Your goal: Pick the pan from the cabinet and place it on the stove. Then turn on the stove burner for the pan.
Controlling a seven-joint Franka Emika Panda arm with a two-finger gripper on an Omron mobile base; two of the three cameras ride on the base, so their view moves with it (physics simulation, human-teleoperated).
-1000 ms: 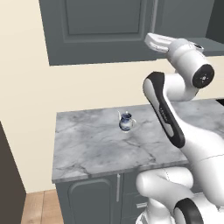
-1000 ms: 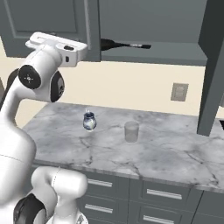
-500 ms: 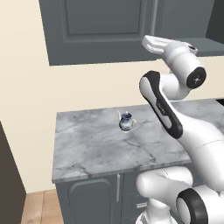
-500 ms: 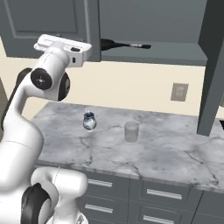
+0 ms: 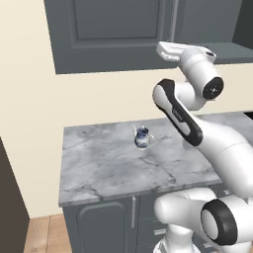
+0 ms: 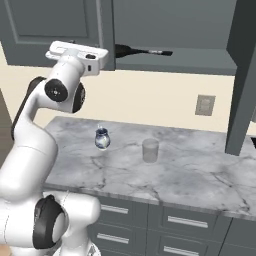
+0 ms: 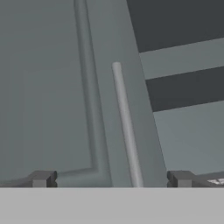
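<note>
Fingers [image 7: 109, 179] spread wide, holding nothing, raised to the level of the cabinet [image 6: 180, 25] and aimed at the closed left door's bar handle [image 7: 126, 127]. Pan [image 6: 131, 50] lying on the inner shelf [image 6: 200, 62] of the open section, off to the right of the fingers past the door edge, long handle pointing right along the shelf front. Open room to the right inside the cabinet; right-hand door [image 6: 242, 80] swung out, an edge to avoid. Below on the counter [image 6: 190, 175], a small jug [image 6: 102, 138] and a cup [image 6: 150, 150], well under the reach path.
</note>
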